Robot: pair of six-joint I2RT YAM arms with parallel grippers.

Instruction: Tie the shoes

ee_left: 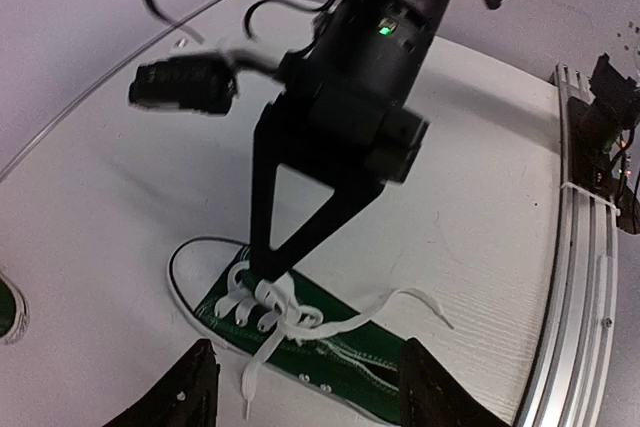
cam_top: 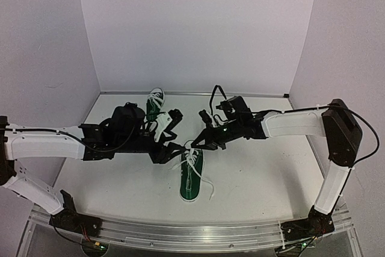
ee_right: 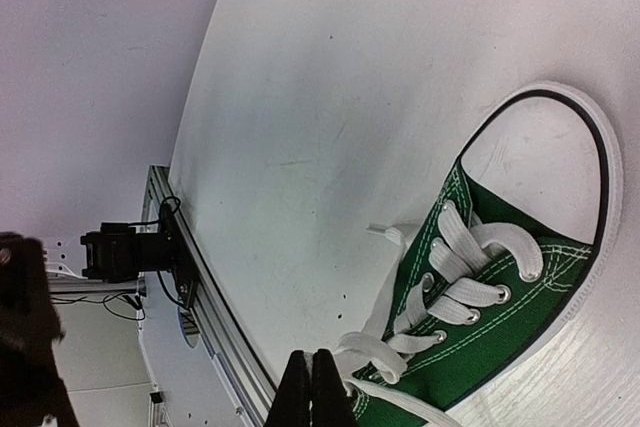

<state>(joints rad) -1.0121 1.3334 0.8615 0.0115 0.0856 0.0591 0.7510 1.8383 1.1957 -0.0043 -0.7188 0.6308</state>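
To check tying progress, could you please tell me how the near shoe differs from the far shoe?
The near shoe lies partly hidden by the grippers; the far shoe sits farther back, partly hidden by the left arm. The near shoe has the shut right gripper at its laces and loose lace ends trailing; no gripper is at the far shoe. Both are green with white laces.

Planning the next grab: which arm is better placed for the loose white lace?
Likely the left gripper: open, it hangs over the near dark green canvas sneaker beside that lace; the right gripper is shut at the eyelets.
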